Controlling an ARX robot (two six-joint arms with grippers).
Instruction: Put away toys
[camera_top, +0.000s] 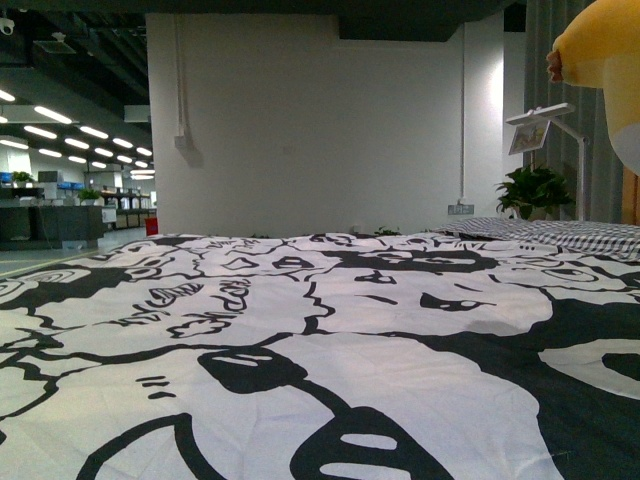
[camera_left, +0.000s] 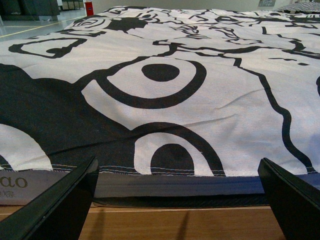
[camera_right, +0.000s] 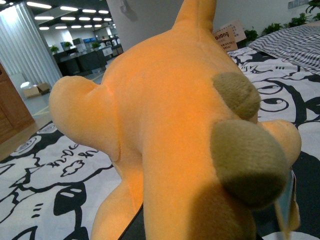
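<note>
An orange-yellow plush toy (camera_right: 170, 110) with two brown patches fills the right wrist view, hanging above the bed. My right gripper (camera_right: 190, 225) is shut on the plush toy, and the toy hides nearly all of its fingers. In the front view the plush toy (camera_top: 600, 55) shows high at the far right edge, well above the bed. My left gripper (camera_left: 172, 210) stands open with nothing between its black fingers (camera_left: 50, 205). It sits low at the bed's near edge, over a wooden rail (camera_left: 175, 225).
A black-and-white cartoon-print cover (camera_top: 300, 330) spreads over the whole bed. A striped pillow (camera_top: 560, 235) lies at the far right, with a potted plant (camera_top: 535, 190) and a white stand with a sign (camera_top: 540, 115) behind it. A white wall (camera_top: 320, 130) rises beyond.
</note>
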